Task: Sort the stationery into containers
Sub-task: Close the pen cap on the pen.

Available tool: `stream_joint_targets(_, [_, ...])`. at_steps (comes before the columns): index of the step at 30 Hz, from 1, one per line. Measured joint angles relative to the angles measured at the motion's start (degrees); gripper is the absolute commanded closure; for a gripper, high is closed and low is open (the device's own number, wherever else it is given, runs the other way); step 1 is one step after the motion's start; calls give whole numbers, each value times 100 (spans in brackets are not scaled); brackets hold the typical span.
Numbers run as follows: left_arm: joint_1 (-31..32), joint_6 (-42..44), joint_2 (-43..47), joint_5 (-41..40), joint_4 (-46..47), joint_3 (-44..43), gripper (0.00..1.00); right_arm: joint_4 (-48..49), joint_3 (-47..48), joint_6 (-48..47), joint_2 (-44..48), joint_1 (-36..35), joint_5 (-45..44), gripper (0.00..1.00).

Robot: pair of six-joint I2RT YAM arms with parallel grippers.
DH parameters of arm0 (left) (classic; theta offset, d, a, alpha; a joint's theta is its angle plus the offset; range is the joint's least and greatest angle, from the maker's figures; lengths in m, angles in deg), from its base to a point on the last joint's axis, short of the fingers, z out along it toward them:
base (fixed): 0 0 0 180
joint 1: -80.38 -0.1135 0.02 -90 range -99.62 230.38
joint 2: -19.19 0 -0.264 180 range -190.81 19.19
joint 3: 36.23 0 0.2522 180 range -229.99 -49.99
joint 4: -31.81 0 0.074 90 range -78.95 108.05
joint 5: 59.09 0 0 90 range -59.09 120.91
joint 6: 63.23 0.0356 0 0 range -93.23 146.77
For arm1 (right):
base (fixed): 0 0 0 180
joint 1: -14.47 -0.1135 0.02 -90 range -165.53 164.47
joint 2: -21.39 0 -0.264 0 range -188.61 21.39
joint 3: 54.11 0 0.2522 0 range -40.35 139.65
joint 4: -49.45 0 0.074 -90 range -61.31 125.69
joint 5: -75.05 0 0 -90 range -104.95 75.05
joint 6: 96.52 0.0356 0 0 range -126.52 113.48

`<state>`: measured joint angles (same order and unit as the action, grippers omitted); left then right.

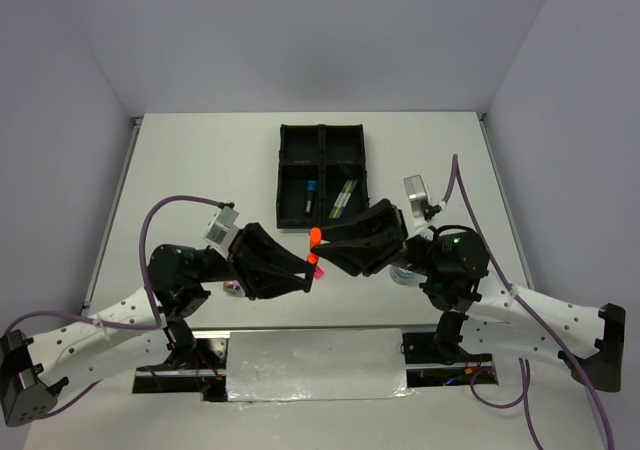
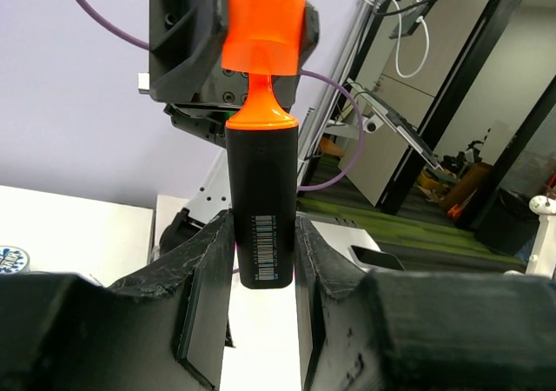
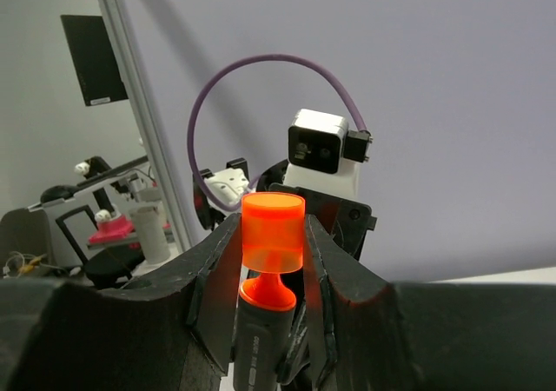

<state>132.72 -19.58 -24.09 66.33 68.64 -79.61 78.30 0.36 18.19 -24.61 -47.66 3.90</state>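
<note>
A black highlighter (image 2: 263, 200) hangs in the air between both arms, in front of the containers, a black four-compartment tray (image 1: 283, 160). My left gripper (image 2: 263, 235) is shut on its black barrel (image 1: 313, 262). The right gripper (image 3: 273, 235) faces it and is shut on the orange cap (image 3: 273, 233), which also shows at the top of the left wrist view (image 2: 263, 22). The orange neck (image 2: 261, 104) shows bare between cap and barrel. The tray's near compartments hold a thin pen (image 1: 311, 198) and greenish pens (image 1: 343, 198).
A blue-white roll (image 1: 405, 275) lies on the table partly under the right arm. The same roll's edge (image 2: 9, 258) shows at the left of the left wrist view. A small pink item (image 1: 232, 288) sits by the left arm. A metal strip (image 1: 315, 365) runs along the near edge.
</note>
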Motion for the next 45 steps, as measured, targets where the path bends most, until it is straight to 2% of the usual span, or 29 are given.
stream_joint_targets(16, [2, 289, 155, -323, -251, -17, 100, 632, -319, 142, -229, -66, -199, 79])
stream_joint_targets(19, [2, 374, 157, -358, -352, -28, 100, 719, -365, 160, -267, -66, -234, 77])
stream_joint_targets(24, [2, 688, 315, -472, -730, -103, 100, 1025, -404, 326, -444, -68, -229, 56])
stream_joint_targets(31, [7, 1314, 352, -693, -1408, -551, 100, 1073, -693, 444, -479, -111, -192, 53])
stream_joint_targets(33, [7, 1480, 328, -713, -1609, -638, 100, 1060, -693, 448, -476, -111, -199, 39])
stream_joint_targets(37, [7, 1694, 251, -765, -1904, -673, 100, 1019, -699, 424, -463, -116, -216, 26])
stream_joint_targets(38, [11, 1768, 234, -785, -1989, -673, 100, 999, -699, 415, -457, -116, -223, 18])
stream_joint_targets(41, [11, 1923, 212, -894, -2258, -675, 100, 719, -697, 293, -345, -125, -345, 7])
stream_joint_targets(45, [11, 2142, 214, -1156, -2691, -730, 100, -59, -656, -24, -46, -127, -874, 0])
